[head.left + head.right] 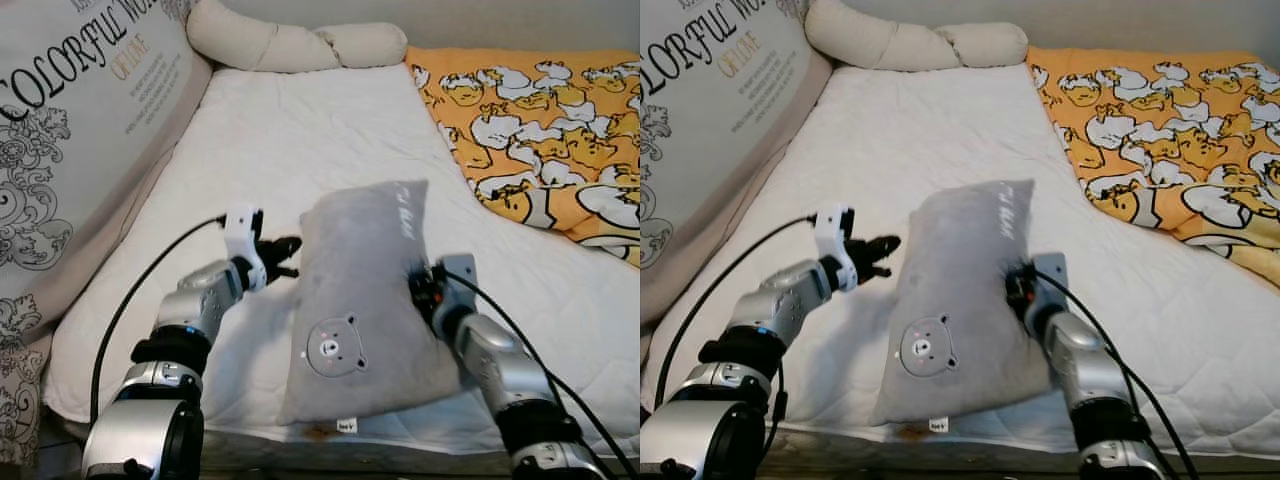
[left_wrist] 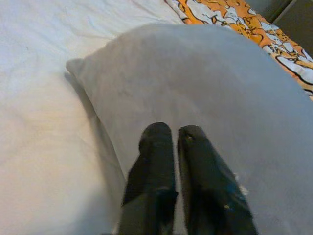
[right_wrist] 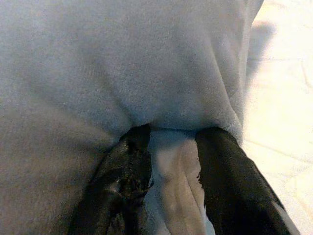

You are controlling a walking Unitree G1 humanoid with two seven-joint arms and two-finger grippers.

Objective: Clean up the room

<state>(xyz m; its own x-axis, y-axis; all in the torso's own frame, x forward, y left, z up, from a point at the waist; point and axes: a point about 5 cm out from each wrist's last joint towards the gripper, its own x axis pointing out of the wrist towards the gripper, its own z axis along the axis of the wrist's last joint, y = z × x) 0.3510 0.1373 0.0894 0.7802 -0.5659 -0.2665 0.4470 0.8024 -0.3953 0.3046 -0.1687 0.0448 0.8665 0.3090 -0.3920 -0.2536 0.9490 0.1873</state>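
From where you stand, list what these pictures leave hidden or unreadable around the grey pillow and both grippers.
- Right gripper: its fingertips are buried in a fold of the grey bear pillow in the right wrist view.
- Pillow's underside: hidden against the white mattress.
- Grey lettering near the pillow's top corner: too small in the eye views.
- Large printed cushion: its text is cut off by the frame edge.
- Left gripper: whether its fingers touch the pillow is unclear.

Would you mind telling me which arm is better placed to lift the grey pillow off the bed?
Right, probably. The right claw already pinches a fold of the pillow's edge, while the left claw is slightly open beside its other edge, gripping nothing.
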